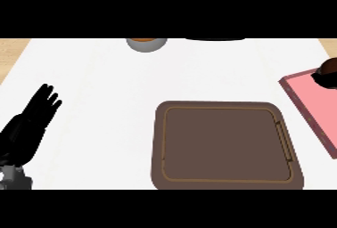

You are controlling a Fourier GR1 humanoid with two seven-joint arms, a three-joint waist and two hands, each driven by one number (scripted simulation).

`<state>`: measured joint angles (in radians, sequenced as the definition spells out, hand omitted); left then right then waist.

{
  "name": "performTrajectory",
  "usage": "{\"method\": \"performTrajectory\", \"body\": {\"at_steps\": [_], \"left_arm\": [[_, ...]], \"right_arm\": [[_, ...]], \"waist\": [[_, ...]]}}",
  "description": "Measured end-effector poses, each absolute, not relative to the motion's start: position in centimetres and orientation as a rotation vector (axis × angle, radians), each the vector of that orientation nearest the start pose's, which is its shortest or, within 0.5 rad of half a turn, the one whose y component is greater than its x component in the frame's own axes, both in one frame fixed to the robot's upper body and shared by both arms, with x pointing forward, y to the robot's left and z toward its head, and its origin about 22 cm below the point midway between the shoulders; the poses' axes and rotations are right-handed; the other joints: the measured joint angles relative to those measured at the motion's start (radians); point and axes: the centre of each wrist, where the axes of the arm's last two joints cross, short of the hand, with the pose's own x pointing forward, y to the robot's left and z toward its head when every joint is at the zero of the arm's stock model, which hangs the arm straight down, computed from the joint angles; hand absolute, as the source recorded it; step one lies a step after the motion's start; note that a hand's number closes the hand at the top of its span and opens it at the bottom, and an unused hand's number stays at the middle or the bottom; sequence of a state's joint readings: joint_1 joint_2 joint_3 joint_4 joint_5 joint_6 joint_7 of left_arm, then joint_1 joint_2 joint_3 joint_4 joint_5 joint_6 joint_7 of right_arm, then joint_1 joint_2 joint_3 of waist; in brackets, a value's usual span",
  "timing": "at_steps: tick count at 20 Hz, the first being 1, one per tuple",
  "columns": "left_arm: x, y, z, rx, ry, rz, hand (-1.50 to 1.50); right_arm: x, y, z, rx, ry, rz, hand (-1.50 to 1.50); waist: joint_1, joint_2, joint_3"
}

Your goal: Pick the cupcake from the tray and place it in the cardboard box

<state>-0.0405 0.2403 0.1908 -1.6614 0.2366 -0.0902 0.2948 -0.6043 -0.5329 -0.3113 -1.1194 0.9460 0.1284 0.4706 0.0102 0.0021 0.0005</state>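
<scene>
So the pick was already done: cupcake (327,71) sat far right in the right hand, left hand (30,127) resting with fingers released, right hand only partly visible, cardboard box (227,144) waiting.

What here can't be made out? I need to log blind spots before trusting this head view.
- Right hand: cut by the right edge.
- Dark round thing in the right hand: cut by the right edge; cupcake or not, unclear.
- Grey bowl: cropped at the top; contents barely visible.
- Pink box: wall height unreadable from above.
- Left hand: open, resting at the left.
</scene>
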Motion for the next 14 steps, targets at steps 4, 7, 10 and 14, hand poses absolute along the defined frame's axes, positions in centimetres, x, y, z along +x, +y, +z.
{"method": "performTrajectory", "body": {"at_steps": [4, 7, 10, 14], "left_arm": [[24.3, 32.4, 5.3, 0.046, -1.445, 0.046, 0.0], [24.6, 31.7, 4.9, 0.047, -1.446, 0.048, 0.0], [24.6, 32.0, 5.4, 0.051, -1.444, 0.052, 0.0], [24.7, 32.3, 5.1, 0.053, -1.441, 0.06, 0.0]], "right_arm": [[35.8, -39.4, 13.3, -1.216, -0.93, 0.478, -1.5], [35.9, -39.6, 12.5, -1.192, -1.0, 0.456, -1.5], [35.4, -40.2, 12.7, -1.184, -1.118, 0.349, -1.5], [35.2, -40.8, 14.3, -1.163, -1.271, 0.1, -1.5]], "waist": [[-0.004, -0.001, 0.0], [-0.004, 0.0, 0.0], [-0.007, -0.001, 0.001], [-0.013, -0.003, 0.0]]}}
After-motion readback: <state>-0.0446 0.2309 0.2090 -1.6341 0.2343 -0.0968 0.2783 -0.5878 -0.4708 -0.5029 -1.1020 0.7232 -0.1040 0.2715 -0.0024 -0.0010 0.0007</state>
